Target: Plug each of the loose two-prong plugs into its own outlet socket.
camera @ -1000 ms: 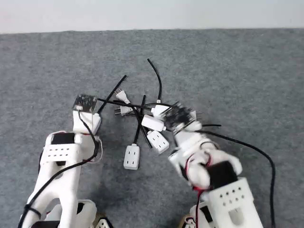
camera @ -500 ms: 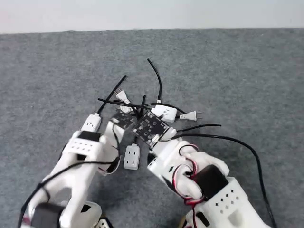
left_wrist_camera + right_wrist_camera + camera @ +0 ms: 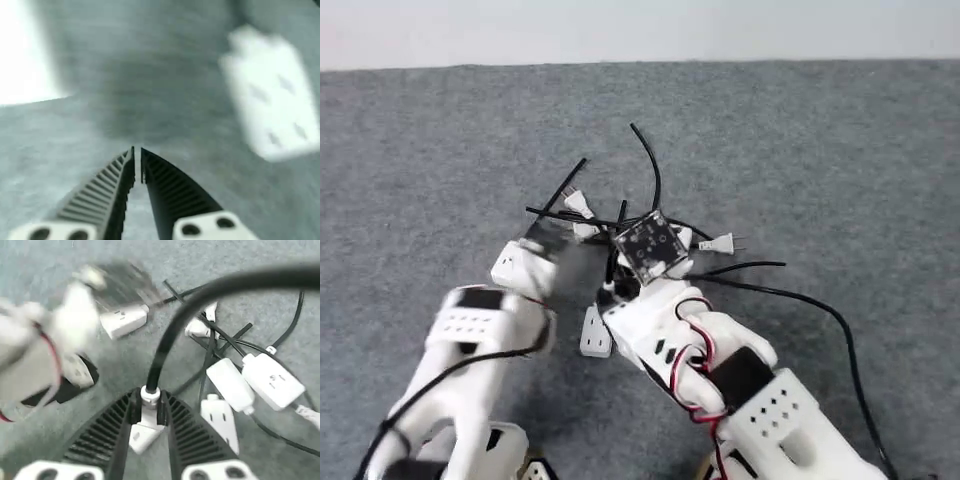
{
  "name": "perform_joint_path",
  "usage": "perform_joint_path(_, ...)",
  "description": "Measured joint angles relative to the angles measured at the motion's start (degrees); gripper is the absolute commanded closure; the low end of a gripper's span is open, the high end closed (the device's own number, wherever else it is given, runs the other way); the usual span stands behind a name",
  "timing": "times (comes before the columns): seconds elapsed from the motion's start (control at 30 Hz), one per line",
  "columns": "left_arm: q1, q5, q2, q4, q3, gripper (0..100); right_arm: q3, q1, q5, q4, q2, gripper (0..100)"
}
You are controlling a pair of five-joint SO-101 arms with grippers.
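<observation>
Plug (image 3: 142,435) gripped in right pincer (image 3: 148,397), left pincer (image 3: 137,155) closed empty; I'm planning to square prongs with the outlet socket (image 3: 220,422).

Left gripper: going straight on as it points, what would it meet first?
Probably the bare grey mat: the left gripper aims at it, and the white outlet socket sits off that line, though depth is unclear.

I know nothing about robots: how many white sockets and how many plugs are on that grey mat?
Outlet sockets: 5
Two-prong plugs: 3
Total: 8
</observation>
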Motion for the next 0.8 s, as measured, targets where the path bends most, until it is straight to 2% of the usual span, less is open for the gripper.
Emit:
perform_joint_path(0.13,-6.8,5.5,-3.5,-4.0,0.7,99,0.3,0.0,-1.9,-5.8,6.9,99.1)
perform_joint_path(0.33,-7.8,15.2,-3.4,-12.7,2.9,99,0.3,0.0,-4.0,-11.5,17.3,99.1)
perform_joint_path(0.8,-7.0,16.4,-4.0,-13.8,4.0,99,0.1,0.0,-6.8,-12.9,25.8,99.1)
